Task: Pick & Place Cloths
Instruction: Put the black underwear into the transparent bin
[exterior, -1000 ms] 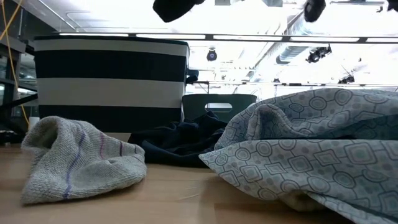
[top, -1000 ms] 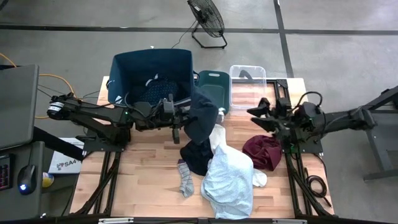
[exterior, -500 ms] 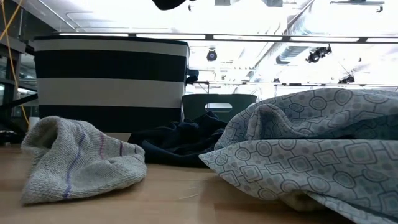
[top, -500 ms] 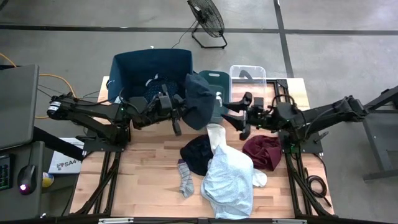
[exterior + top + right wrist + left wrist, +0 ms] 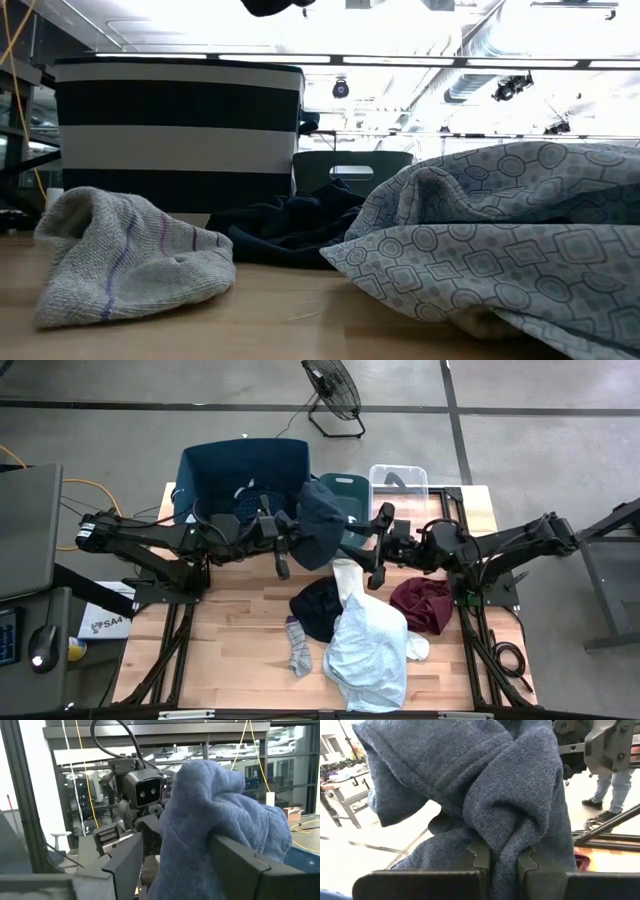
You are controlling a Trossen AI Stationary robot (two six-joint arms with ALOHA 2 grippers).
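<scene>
My left gripper point(image 5: 292, 532) is shut on a navy knit garment point(image 5: 322, 525) and holds it bunched in the air beside the blue bin point(image 5: 245, 470). My right gripper point(image 5: 372, 548) is open and reaches level from the right. In the right wrist view its fingers point(image 5: 125, 865) stand on either side of the garment point(image 5: 210, 815); whether they touch it I cannot tell. On the table lie a black garment point(image 5: 316, 608), a large pale patterned shirt point(image 5: 365, 650), a maroon garment point(image 5: 422, 603), a grey sock point(image 5: 298, 650) and a white sock point(image 5: 417, 648). My left gripper pinches a thick fold of the navy garment point(image 5: 502, 847) between its two fingers point(image 5: 480, 857), several layers bunched together. It comes level from the table's left. The garment is lifted clear of the table and bulges around the fingertips in a gathered lump.
The blue bin holds a dotted dark garment point(image 5: 246, 500). A green bin point(image 5: 348, 495) and a clear bin point(image 5: 400, 482) stand at the far edge. In the low view the sock point(image 5: 130, 255), black cloth point(image 5: 285, 232) and shirt point(image 5: 480, 230) lie before the striped bin point(image 5: 180, 130).
The navy garment hung long from my left gripper down to the black pile; it is now drawn up clear into a bunch as that gripper rose. My right arm swung from the table's right side leftward to the garment, its gripper open around it.
</scene>
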